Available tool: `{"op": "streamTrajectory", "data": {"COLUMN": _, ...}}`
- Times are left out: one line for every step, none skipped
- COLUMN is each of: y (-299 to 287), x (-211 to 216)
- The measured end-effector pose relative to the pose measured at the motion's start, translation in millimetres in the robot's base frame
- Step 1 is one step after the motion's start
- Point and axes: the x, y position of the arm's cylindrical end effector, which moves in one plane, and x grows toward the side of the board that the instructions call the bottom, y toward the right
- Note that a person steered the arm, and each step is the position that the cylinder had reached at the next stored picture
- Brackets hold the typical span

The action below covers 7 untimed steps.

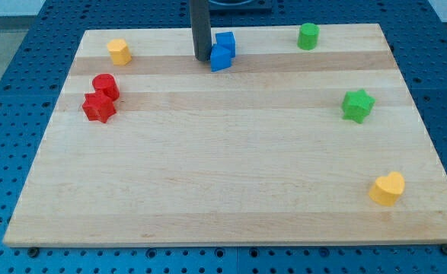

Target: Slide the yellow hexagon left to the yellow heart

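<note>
The yellow hexagon (119, 52) lies near the board's top left corner. The yellow heart (387, 188) lies near the bottom right corner, far from the hexagon. My tip (201, 58) is at the top middle of the board, to the right of the hexagon and just left of two blue blocks (222, 51). The rod comes down from the view's top.
A red cylinder (105, 85) and a red star-like block (99, 107) touch each other at the left side. A green cylinder (308, 36) stands at the top right. A green star (357, 105) lies at the right. The wooden board (223, 175) rests on a blue perforated table.
</note>
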Motion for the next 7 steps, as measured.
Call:
{"op": "streamTrajectory", "data": {"y": -23, "x": -61}}
{"op": "streamTrajectory", "data": {"y": -47, "x": -74}}
{"op": "streamTrajectory", "data": {"y": -121, "x": -63}}
{"op": "streamTrajectory", "data": {"y": -161, "x": -70}}
{"op": "streamTrajectory", "data": {"y": -177, "x": -66}}
{"op": "streamTrajectory", "data": {"y": -155, "x": 3}}
{"op": "streamTrajectory", "data": {"y": -120, "x": 48}}
